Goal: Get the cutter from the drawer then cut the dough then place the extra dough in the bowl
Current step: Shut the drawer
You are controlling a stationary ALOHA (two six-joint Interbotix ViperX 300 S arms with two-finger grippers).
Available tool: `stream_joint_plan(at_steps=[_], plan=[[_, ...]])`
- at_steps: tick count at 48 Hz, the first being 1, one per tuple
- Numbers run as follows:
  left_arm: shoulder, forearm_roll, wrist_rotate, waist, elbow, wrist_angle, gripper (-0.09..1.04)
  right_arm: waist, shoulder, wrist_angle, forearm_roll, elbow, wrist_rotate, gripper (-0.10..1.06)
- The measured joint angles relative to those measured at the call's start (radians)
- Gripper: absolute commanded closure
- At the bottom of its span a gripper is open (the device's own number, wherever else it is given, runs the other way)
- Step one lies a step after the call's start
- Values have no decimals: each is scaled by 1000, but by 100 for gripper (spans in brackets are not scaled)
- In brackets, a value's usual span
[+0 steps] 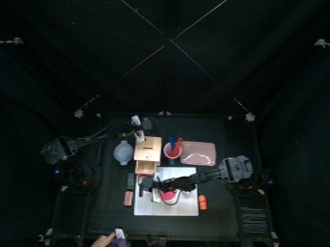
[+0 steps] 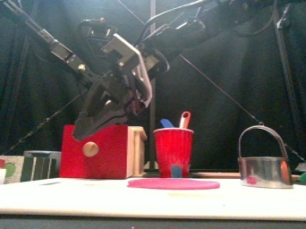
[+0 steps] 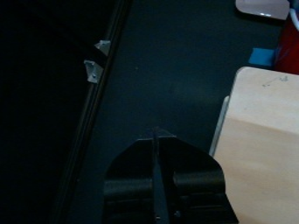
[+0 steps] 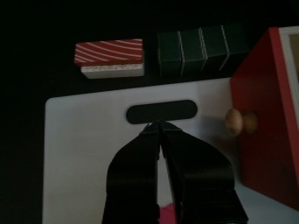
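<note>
Both sets of my fingers are pinched shut on nothing. My right gripper [image 4: 159, 131] hangs over the board [image 4: 82, 140] by its grip hole, with the dough [image 2: 174, 184] off to its right. My left gripper [image 3: 158, 133] hangs near the box [image 2: 102, 152], toward the table's far edge. Right of the dough, apart from it, stands the cutter [image 2: 263, 170].
</note>
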Motion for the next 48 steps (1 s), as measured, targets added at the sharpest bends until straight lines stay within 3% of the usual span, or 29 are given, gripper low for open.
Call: stream_joint_plan(at_steps=[29,48], plan=[[37,-6,17,-48,0,25,56,-60,25,0,-6,-17,-5,78],[58,-14,17,-63,-2,55,56,-71,25,0,-28,-18,-12,78]])
